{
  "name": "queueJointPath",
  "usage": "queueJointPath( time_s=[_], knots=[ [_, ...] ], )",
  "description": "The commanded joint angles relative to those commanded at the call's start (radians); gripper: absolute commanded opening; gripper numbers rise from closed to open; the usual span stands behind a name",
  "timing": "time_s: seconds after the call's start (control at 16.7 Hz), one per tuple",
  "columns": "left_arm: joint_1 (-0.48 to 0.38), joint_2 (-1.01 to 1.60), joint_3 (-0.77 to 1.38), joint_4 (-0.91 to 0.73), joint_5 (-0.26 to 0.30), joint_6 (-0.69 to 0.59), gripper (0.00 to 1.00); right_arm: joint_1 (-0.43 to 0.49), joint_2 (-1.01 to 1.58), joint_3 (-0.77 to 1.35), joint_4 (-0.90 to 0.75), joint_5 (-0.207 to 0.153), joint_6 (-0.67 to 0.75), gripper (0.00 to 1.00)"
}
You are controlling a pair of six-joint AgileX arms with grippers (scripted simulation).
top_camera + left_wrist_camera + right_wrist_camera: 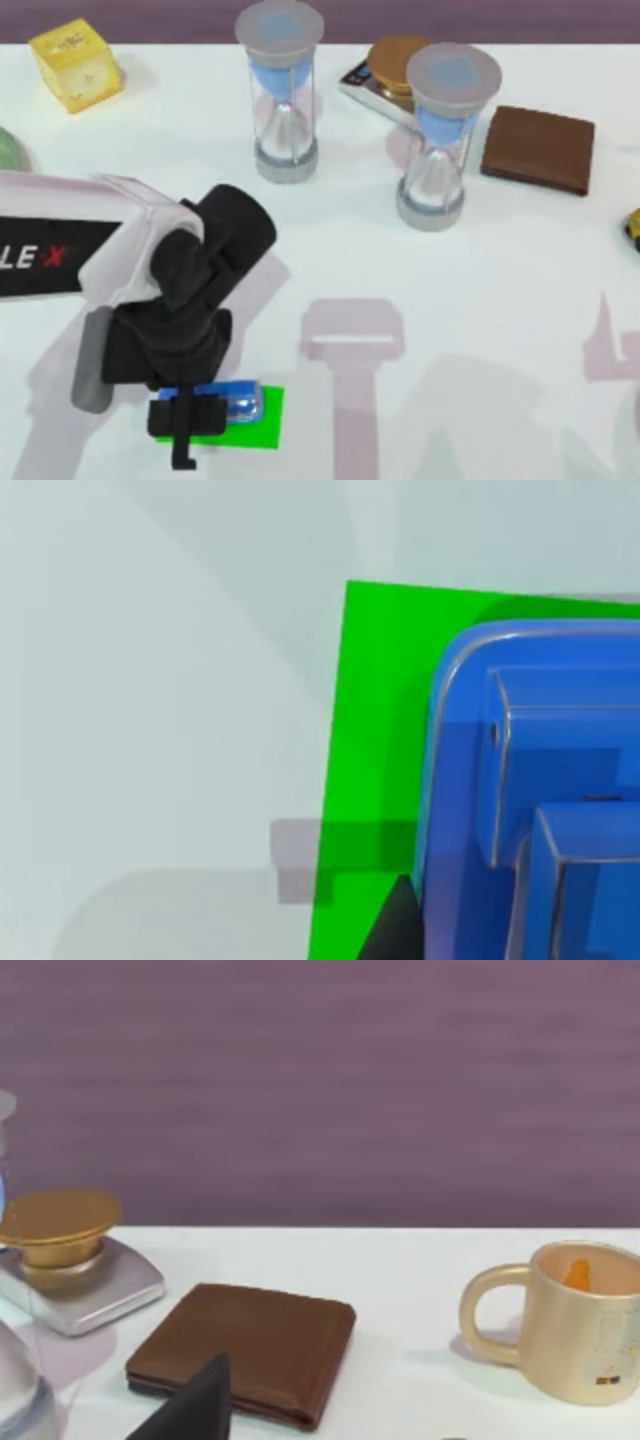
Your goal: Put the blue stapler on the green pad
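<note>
Here the blue stapler (238,401) is lying on the green pad (268,412) near the table's front left, and in the left wrist view it is covering much of the pad, green showing beside it. We are holding our left gripper (186,415) right over it, fingers pinching the stapler's sides. Our right arm is sitting out of the top view, its fingers' state unclear, its camera facing a brown wallet (250,1348) and a cream mug (580,1320).
</note>
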Motion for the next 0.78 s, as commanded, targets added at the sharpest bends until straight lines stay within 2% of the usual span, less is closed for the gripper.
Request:
queueJointPath(
  time_s=[0.66, 0.78],
  knots=[
    [0.000, 0.000, 0.000, 0.000, 0.000, 0.000, 0.98, 0.000, 0.000, 0.000, 0.000, 0.000, 0.000, 1.00],
    [0.000, 0.000, 0.000, 0.000, 0.000, 0.000, 1.00, 0.000, 0.000, 0.000, 0.000, 0.000, 0.000, 1.00]
  ],
)
